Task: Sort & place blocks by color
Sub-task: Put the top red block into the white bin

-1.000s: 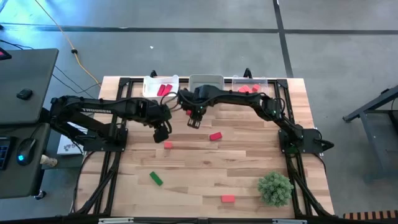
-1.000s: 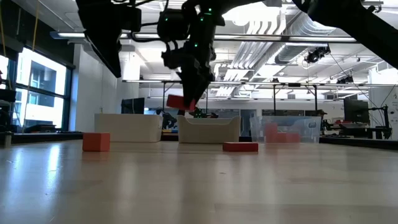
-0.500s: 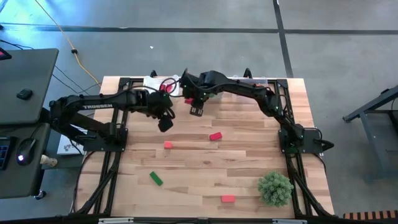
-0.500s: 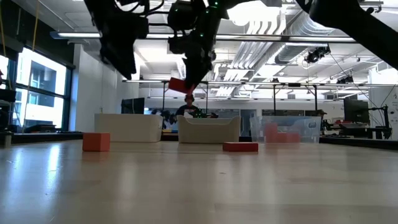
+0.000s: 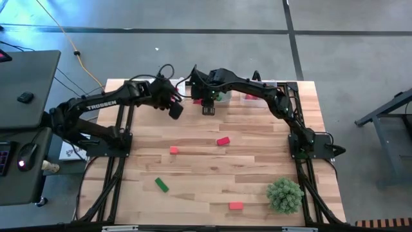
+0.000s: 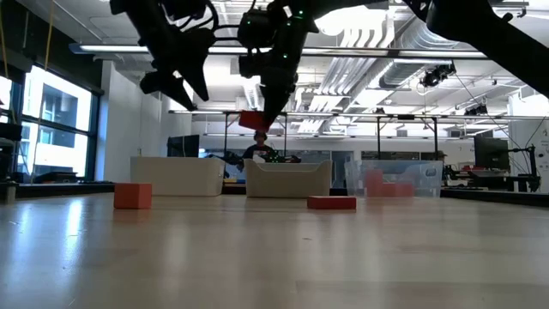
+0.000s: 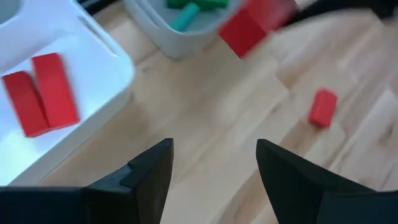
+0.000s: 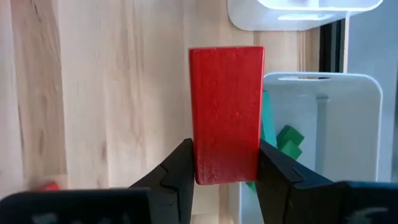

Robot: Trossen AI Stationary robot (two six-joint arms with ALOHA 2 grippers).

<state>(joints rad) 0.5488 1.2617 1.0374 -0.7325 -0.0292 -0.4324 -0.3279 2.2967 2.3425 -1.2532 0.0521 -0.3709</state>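
My right gripper (image 5: pixel 207 108) (image 8: pixel 227 158) is shut on a crimson red block (image 8: pixel 227 112) (image 6: pixel 254 120), hovering just short of the middle bin (image 5: pixel 214 86), which holds green blocks (image 8: pixel 283 140). My left gripper (image 5: pixel 175 109) (image 7: pixel 211 168) is open and empty, raised near the left white bin (image 7: pixel 62 68), where two red bars (image 7: pixel 40 93) lie flat. On the table lie a red block (image 5: pixel 223 140), an orange-red cube (image 5: pixel 174 150), a green bar (image 5: pixel 161 185) and another red block (image 5: pixel 236 206). My right gripper pinches the red block between its two fingers (image 8: pixel 180 165), which press on its two long sides near one end (image 8: pixel 227 171). The fingers point down from above. The block is lifted clear of the table and sticks out past the fingertips.
Three bins stand in a row along the far edge; the right one (image 5: pixel 257 90) holds orange-red blocks. A bushy green plant (image 5: pixel 284 195) stands near the table's near right corner. The two grippers hang close together near the far edge. Bare wood lies between the scattered blocks.
Both grippers have moved toward the far edge and the bins. The left gripper has risen from above the orange-red cube, which stays in place. The right gripper has carried the red block higher and closer to the middle bin.
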